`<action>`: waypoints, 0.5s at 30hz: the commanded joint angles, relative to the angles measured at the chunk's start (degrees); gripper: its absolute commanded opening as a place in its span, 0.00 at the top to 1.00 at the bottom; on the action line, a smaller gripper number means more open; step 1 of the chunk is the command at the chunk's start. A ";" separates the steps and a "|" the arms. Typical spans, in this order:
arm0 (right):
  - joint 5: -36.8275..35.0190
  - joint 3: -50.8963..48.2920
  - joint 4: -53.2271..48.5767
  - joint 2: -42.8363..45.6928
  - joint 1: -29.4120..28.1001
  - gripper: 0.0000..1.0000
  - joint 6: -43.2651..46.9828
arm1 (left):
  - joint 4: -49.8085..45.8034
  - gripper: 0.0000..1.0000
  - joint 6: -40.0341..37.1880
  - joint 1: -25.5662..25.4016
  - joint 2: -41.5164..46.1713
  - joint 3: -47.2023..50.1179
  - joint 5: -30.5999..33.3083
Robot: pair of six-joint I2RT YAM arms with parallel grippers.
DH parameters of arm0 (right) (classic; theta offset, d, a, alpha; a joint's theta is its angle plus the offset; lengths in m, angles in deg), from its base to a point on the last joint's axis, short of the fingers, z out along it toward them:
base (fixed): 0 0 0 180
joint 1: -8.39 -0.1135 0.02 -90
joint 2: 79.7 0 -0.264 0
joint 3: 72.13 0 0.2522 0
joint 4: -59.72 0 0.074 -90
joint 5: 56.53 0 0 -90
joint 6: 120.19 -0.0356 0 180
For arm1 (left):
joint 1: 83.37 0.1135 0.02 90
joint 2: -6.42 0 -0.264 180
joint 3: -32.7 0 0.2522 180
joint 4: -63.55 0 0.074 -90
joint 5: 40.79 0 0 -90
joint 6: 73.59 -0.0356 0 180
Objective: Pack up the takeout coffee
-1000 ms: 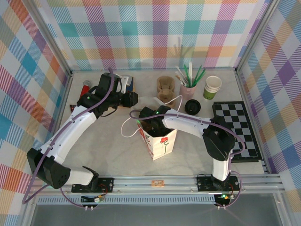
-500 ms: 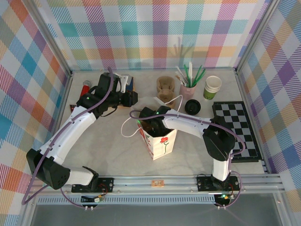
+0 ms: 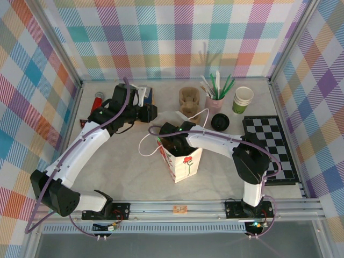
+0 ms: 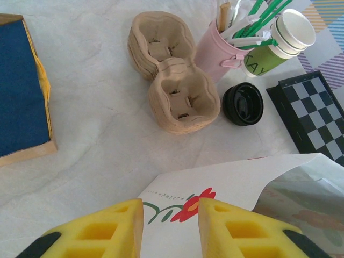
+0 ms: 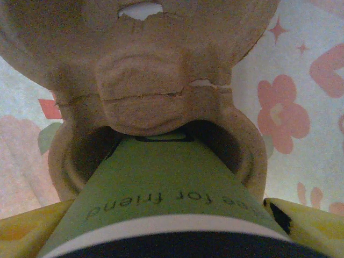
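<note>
while the takeout coffee sits between the yellow fingers of the right tool, we see from the right wrist its green wall printed with lettering and a dark band of lid at the very bottom of the view. the tool is clamped on the cup from both sides. the cup's base reaches into one round well of a brown pulp carrier that lies inside the white paper bag. whether the base is fully seated there we cannot tell. around the carrier the bag's inner wall shows a pale pattern of red flowers. from above, the right arm bends down into the open top of the bag, which stands upright near the middle of the surface. the left tool hovers just beside the bag, its fingers a narrow way apart, with the bag's red flower print showing through the gap; whether they touch the paper we cannot tell. beyond the bag, the left wrist view takes in a stack of pulp carriers, a pink cup of stirrers, a stack of green-and-cream cups, a loose black lid, a chessboard and a blue box.
</note>
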 commanded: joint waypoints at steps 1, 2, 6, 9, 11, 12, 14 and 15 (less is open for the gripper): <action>-0.72 -4.63 5.84 -5.55 0.27 0.65 -0.40 | 1.42 0.67 0.68 -0.51 1.55 0.63 0.31; -0.76 -4.64 6.01 -5.58 0.27 0.65 -0.42 | 1.43 0.67 0.73 -0.51 1.60 0.63 0.23; -0.76 -4.77 6.30 -5.99 0.32 0.65 -0.44 | 1.69 0.67 0.93 -0.51 1.91 0.72 0.35; -0.67 -5.24 6.83 -6.08 0.27 0.65 -0.62 | 1.85 0.67 0.95 -0.51 1.85 0.81 0.22; -0.60 -5.40 6.96 -6.25 0.27 0.65 -0.61 | 1.87 0.67 0.99 -0.51 1.82 0.85 0.09; -0.50 -5.36 6.94 -6.35 0.27 0.65 -0.61 | 1.79 0.67 1.02 -0.44 1.79 0.80 0.05; -0.46 -5.34 7.08 -6.65 0.32 0.65 -0.68 | 1.82 0.67 0.95 -0.51 1.78 0.81 -0.04; -0.52 -5.30 7.19 -6.90 0.27 0.65 -0.68 | 1.95 0.67 0.95 -0.46 1.91 0.89 -0.04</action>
